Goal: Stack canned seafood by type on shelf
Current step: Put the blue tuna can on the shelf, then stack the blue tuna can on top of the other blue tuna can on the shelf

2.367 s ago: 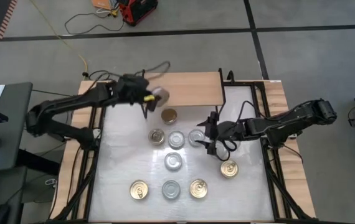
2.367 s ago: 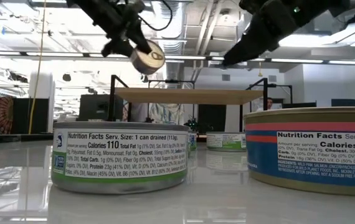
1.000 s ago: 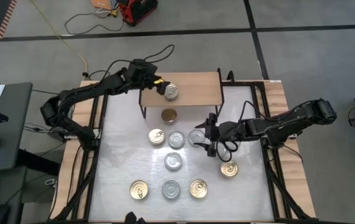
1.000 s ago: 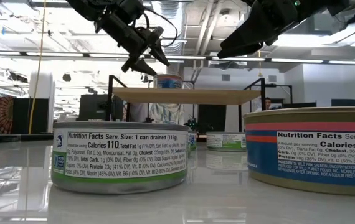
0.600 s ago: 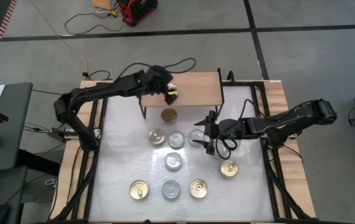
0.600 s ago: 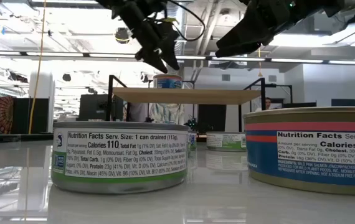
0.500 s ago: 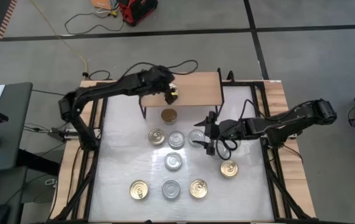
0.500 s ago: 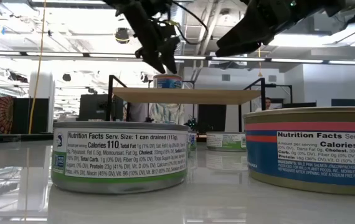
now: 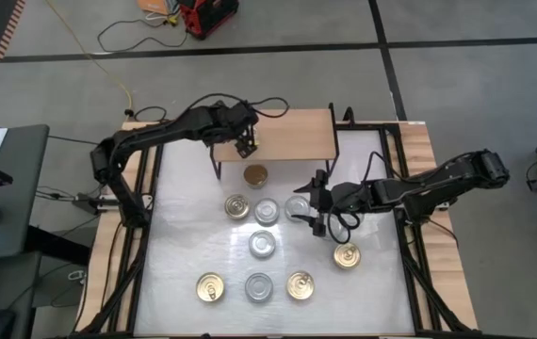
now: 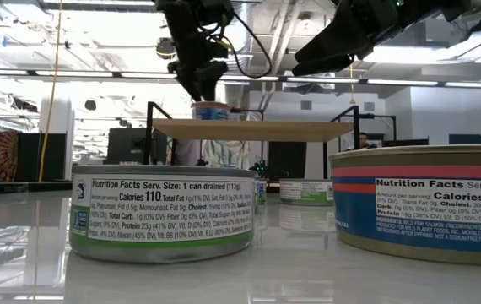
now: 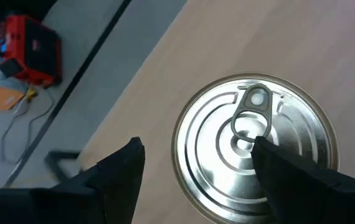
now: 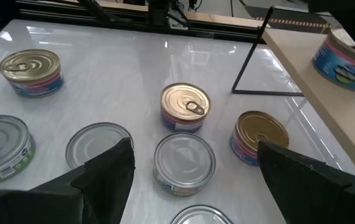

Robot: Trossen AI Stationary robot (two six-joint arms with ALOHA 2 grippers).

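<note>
Over the shelf (image 9: 287,134), near its front edge toward the left end, the left hand (image 9: 245,143) slanted down toward a silver-topped can (image 11: 255,146) that stood upright on the light-wood board. Its fingers (image 11: 118,168) stood wide apart, both above the can, one over its lid and the other off to its side. The lid showed raised rings and a pull tab, and the side carried a bluish label.

In front of the shelf, the right hand (image 9: 311,203) hung above the white surface (image 9: 179,250) with its fingers spread and nothing between them. It was just beside a silver-topped tin (image 9: 296,207), which lay in a row with another silver tin (image 9: 267,210) and a gold-topped tin (image 9: 237,206). A brownish-gold tin (image 9: 255,175) stood just in front of the shelf's edge. Farther from the shelf stood a lone silver tin (image 9: 262,244), a gold one (image 9: 346,256) off to the right, and a front row of three (image 9: 258,286).
</note>
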